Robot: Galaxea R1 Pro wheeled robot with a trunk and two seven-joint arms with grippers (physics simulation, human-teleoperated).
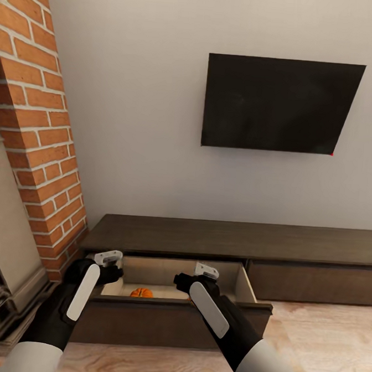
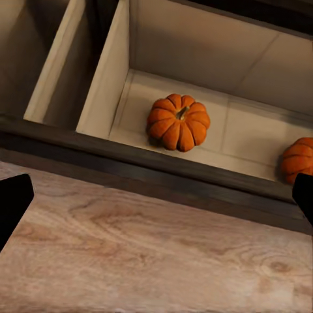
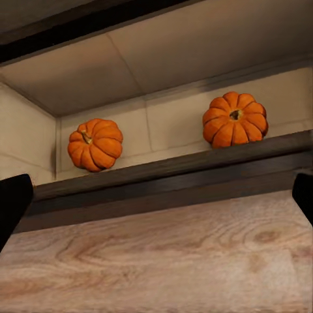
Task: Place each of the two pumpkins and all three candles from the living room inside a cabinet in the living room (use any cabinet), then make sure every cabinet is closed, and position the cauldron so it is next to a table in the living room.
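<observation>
The long dark brown cabinet (image 1: pixel 232 239) stands against the wall with its left drawer (image 1: pixel 171 312) pulled out. Two orange pumpkins lie on the drawer's pale floor, one (image 2: pixel 178 121) apart from the other (image 2: pixel 298 160); the right wrist view shows them too (image 3: pixel 96 143) (image 3: pixel 235 119). One pumpkin (image 1: pixel 141 292) peeks over the drawer front. My left gripper (image 1: pixel 107 262) and right gripper (image 1: pixel 203 276) hover over the drawer front, both open and empty. The candles, cauldron and table are out of view.
A red brick column (image 1: pixel 39 142) and a stone fireplace surround (image 1: pixel 3 262) stand close on the left. A black TV (image 1: pixel 278 103) hangs on the wall above the cabinet. The neighbouring drawer (image 1: pixel 312 281) is shut. Wood floor (image 1: pixel 319 350) lies to the right.
</observation>
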